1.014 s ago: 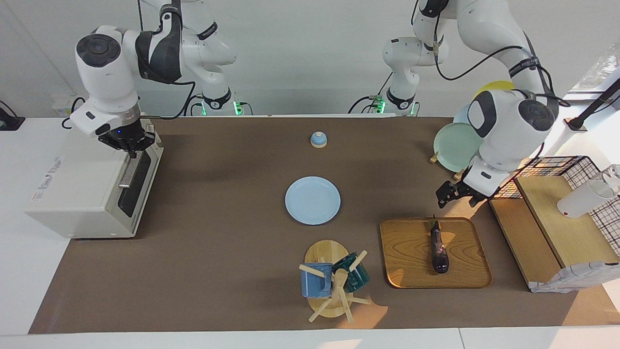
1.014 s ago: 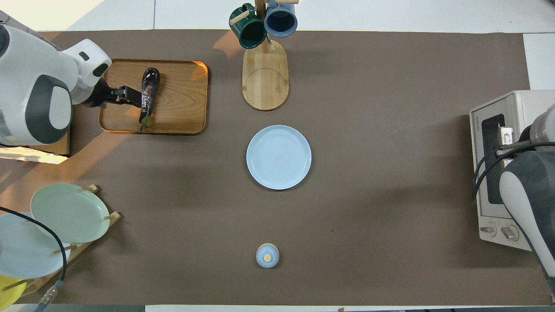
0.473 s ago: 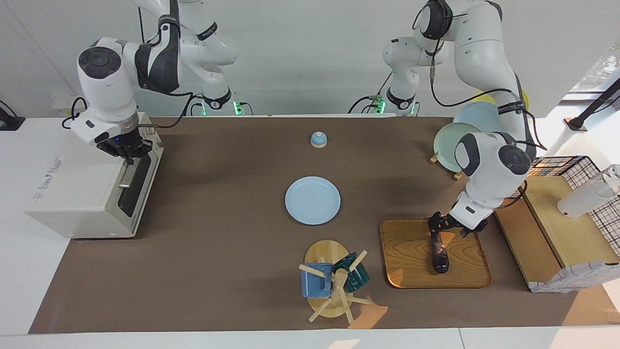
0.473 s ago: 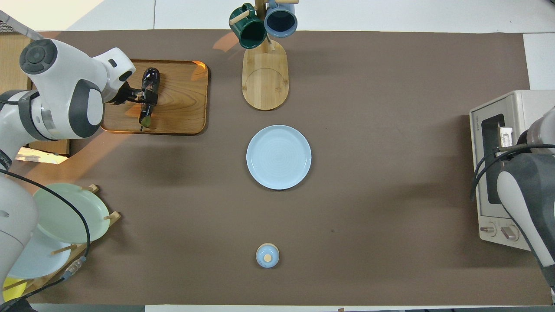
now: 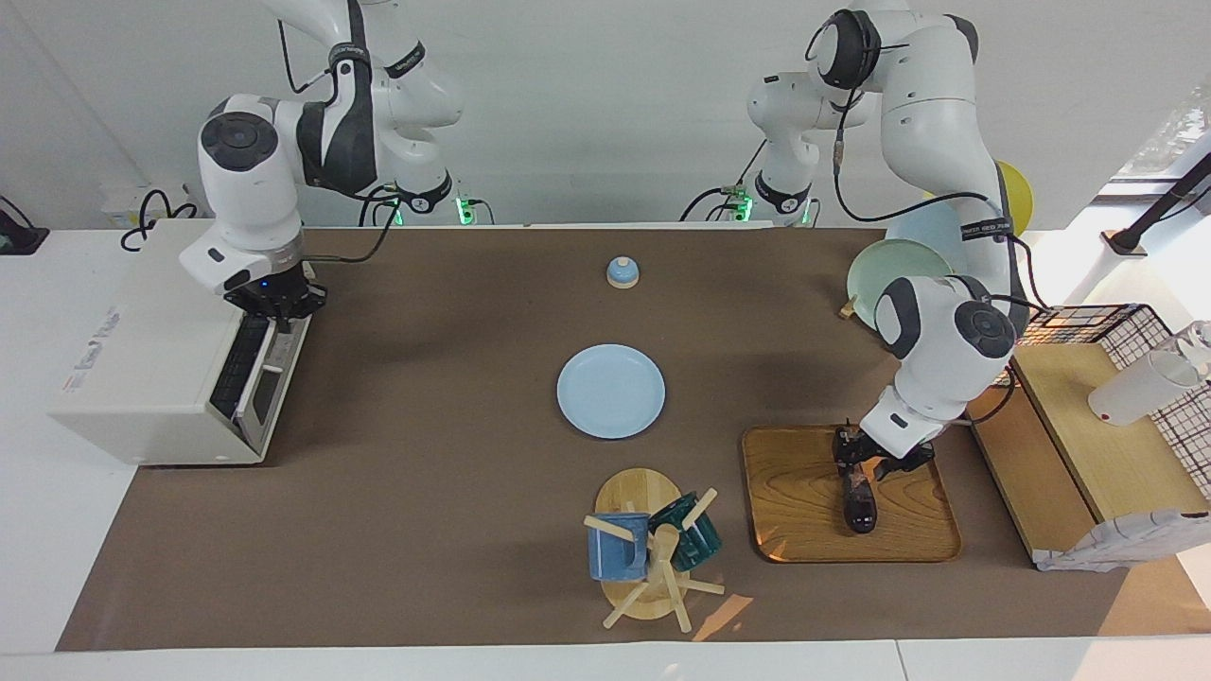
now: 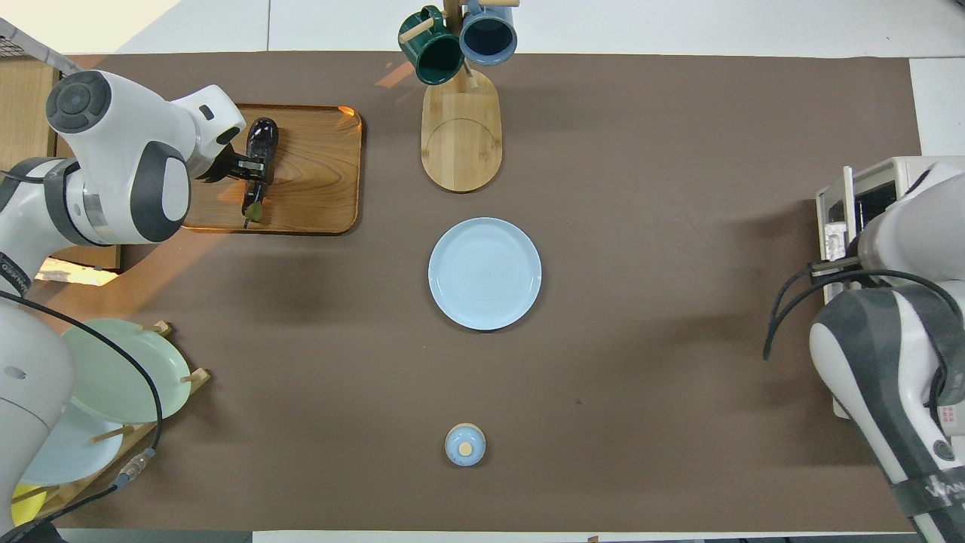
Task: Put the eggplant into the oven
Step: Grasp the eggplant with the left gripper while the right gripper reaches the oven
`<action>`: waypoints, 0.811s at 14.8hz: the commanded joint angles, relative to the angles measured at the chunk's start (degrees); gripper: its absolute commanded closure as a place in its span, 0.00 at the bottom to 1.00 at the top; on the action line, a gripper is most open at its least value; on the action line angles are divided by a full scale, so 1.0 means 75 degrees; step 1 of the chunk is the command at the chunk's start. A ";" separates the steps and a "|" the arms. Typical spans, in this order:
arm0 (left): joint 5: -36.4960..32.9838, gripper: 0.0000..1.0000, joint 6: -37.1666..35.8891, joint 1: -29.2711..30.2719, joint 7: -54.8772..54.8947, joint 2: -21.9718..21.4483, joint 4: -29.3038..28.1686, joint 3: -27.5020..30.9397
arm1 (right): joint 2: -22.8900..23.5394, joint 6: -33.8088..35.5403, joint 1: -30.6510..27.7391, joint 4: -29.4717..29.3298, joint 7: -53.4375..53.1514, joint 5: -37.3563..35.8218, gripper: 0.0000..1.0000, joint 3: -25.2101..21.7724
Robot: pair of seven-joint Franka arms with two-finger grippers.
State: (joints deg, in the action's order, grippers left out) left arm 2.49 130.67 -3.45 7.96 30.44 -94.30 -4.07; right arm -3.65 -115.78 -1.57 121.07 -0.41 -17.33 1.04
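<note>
Eggplant (image 5: 859, 499) on tray (image 5: 804, 530), left gripper (image 5: 856, 461) around it.

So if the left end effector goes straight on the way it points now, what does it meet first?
The left end effector points down at the eggplant on the wooden tray. It is already at the eggplant's stem half, so that comes first, then the tray beneath. Whether its fingers touch yet is unclear.
</note>
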 commanded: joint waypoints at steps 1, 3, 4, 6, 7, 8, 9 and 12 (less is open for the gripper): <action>-0.0145 0.46 0.0202 -0.0044 0.0087 0.0007 -0.0119 0.0050 | 0.0884 -0.1377 0.0010 0.0228 -0.0285 0.0013 1.00 -0.0057; -0.0145 0.46 0.0214 -0.0021 0.0215 -0.0005 -0.0119 0.0050 | 0.0908 -0.1845 0.0010 0.0438 -0.0274 0.0037 1.00 -0.0057; -0.0145 0.46 0.0225 -0.0009 0.0239 -0.0005 -0.0119 0.0050 | 0.0978 -0.2045 0.0010 0.0567 -0.0286 0.0048 1.00 -0.0057; -0.0145 0.67 0.0214 0.0002 0.0251 -0.0005 -0.0119 0.0050 | 0.1200 -0.2210 -0.0002 0.0592 -0.0298 0.0176 1.00 -0.0057; -0.0145 0.90 0.0190 0.0014 0.0251 -0.0005 -0.0107 0.0050 | 0.1259 -0.2304 -0.0002 0.0592 -0.0298 0.0363 1.00 -0.0057; -0.0133 1.00 0.0074 0.0026 0.0240 -0.0005 -0.0014 0.0050 | 0.1434 -0.2386 0.0010 0.0592 -0.0298 0.0493 1.00 -0.0057; -0.0098 1.00 -0.0055 0.0026 0.0240 -0.0005 0.0056 0.0050 | 0.1505 -0.2468 0.0010 0.0592 -0.0309 0.0563 1.00 -0.0057; -0.0039 1.00 -0.0744 0.0002 0.0228 -0.0156 0.0338 0.0039 | 0.1786 -0.2539 0.0010 0.0592 -0.0344 0.0902 1.00 -0.0057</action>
State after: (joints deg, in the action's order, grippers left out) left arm 2.48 129.37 -3.37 9.22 30.46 -93.33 -3.92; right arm 7.80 -133.09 0.98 126.14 -3.75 -9.75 2.21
